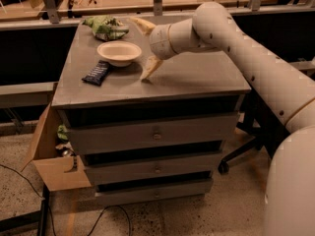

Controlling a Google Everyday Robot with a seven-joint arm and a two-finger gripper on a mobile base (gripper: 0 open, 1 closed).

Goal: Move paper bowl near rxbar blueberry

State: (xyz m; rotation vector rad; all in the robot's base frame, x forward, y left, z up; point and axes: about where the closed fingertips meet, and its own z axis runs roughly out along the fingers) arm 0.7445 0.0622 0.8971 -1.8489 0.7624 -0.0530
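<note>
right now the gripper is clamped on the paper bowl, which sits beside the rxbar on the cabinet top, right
Not quite. The camera view shows the gripper open beside the paper bowl, not clamped on it. The bowl does sit beside the rxbar blueberry on the cabinet top.

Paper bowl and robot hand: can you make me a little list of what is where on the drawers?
paper bowl: upright on the cabinet top, looks empty
rxbar blueberry: lying flat, close in front-left of the bowl
gripper: open, at the bowl's right side, holding nothing
green snack bag: behind the bowl, near the back edge
cabinet: grey, three drawers
cardboard box: on the floor, left of the cabinet
</note>
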